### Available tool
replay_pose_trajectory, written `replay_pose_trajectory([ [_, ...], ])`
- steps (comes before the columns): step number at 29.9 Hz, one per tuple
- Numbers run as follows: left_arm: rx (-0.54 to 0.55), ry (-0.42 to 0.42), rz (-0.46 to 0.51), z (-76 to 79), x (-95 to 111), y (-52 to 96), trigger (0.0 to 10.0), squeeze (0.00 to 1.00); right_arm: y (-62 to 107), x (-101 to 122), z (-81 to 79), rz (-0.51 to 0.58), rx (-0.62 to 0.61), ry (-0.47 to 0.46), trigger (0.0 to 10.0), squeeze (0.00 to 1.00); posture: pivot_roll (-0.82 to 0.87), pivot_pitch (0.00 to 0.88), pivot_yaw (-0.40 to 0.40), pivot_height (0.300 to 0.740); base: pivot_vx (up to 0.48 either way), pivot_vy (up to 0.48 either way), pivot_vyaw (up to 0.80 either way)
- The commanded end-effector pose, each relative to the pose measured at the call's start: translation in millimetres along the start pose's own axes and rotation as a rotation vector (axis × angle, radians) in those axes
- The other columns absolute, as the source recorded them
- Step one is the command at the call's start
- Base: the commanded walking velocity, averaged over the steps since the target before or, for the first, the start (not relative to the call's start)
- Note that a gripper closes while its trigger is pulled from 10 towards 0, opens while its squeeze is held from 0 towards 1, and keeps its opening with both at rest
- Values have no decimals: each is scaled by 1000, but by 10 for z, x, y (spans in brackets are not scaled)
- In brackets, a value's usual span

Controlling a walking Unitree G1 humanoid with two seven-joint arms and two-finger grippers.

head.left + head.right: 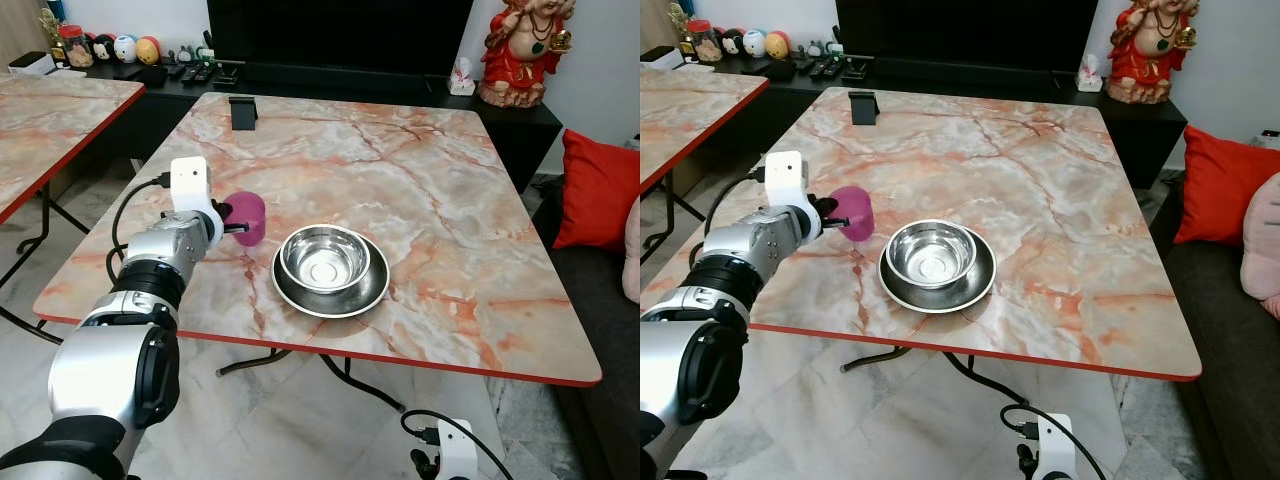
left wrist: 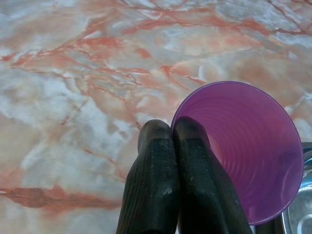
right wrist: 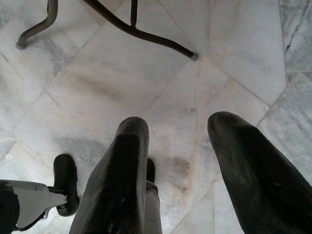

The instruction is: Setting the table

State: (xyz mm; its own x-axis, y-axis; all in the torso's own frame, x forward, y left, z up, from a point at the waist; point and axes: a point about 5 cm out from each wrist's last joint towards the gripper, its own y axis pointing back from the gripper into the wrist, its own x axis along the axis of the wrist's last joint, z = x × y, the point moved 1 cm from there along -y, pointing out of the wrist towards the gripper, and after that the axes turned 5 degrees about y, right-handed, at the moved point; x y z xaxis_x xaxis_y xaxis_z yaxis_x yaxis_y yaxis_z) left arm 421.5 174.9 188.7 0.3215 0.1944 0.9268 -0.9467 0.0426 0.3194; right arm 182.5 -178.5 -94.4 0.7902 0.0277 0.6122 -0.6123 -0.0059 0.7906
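Pinching the purple plastic cup's (image 1: 246,219) rim, my left gripper (image 2: 173,146) places it at the nested steel bowl and plate's (image 1: 330,270) nine o'clock, utensils seemingly left, while my right gripper (image 3: 187,146) hangs open, empty.

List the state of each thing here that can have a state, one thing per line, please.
Purple cup: gripped at its rim, mouth open and empty, beside the bowl.
Left gripper: shut on the cup's rim, over the table.
Steel bowl: upright, empty, sitting in the steel plate.
Right gripper: open, holding nothing, hanging over the floor.
Television: screen dark.
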Motion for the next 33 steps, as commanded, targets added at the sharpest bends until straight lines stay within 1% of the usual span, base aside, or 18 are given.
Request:
replay_pose_trajectory([
  [1,-12,16,-15,63,14,-8,10000,0,7,-37,5,-14,-2,-3,10000,0,18,0,-63,740,0,0,0],
  [5,-14,9,-30,88,-29,-15,10000,0,9,-44,8,-17,-3,-4,10000,0,17,0,-62,740,0,0,0],
  [11,1,-4,-54,86,-70,-20,10000,0,11,-56,9,-21,-3,-4,10000,0,19,0,-61,740,0,0,0],
  [17,21,3,-64,69,-91,-21,10000,0,10,-55,1,-23,-2,-4,10000,0,19,0,-61,740,0,0,0],
  [25,46,13,-76,64,-106,-23,10000,0,-3,-37,-63,-25,4,-3,10000,0,20,0,-60,740,0,0,0],
  [27,48,30,-85,67,-120,-23,10000,0,-3,-36,-69,-25,5,-3,10000,0,20,0,-58,740,0,0,0],
  [33,52,32,-92,65,-138,-24,10000,0,-5,-31,-74,-25,6,-3,10000,0,19,0,-58,740,0,0,0],
])
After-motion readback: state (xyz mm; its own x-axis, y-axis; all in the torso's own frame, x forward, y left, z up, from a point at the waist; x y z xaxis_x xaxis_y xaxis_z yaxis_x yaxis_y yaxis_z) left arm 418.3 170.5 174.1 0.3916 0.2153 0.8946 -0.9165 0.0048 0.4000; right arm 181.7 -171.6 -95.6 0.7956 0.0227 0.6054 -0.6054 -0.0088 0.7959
